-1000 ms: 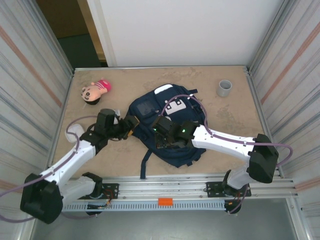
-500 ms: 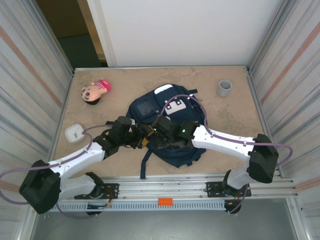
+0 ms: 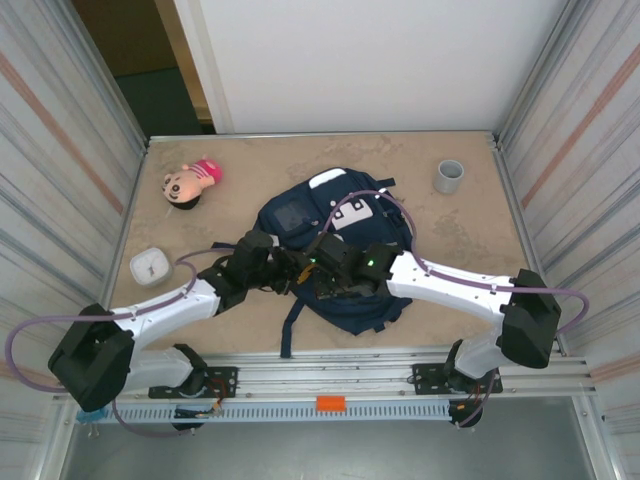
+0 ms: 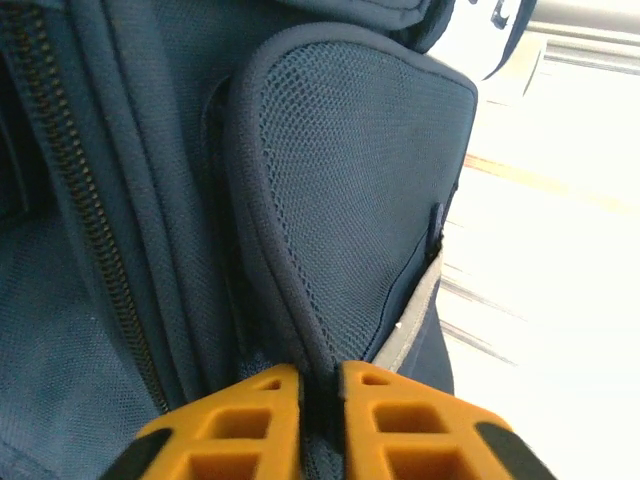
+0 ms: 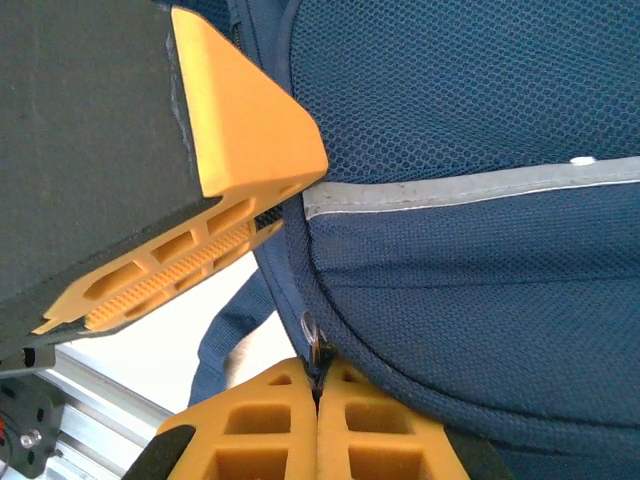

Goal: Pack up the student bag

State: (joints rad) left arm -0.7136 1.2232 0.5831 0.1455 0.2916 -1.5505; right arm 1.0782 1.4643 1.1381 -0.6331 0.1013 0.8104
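Note:
The student bag, navy with white patches and a thin grey-white stripe, lies flat mid-table. My left gripper is at the bag's left side. In the left wrist view it is shut on the piped edge of the bag's mesh front pocket. My right gripper sits just beside it on the bag. Its orange fingers are shut on a small metal zipper pull at the pocket seam. The left gripper's fingers show close above in the right wrist view.
A plush doll lies at the back left. Near the left wall sits a small white square object, and a grey cup stands at the back right. One bag strap trails toward the front rail.
My left arm swung right, away from the white object, to the bag's left edge and closed on the pocket's edge. The right arm stayed put.

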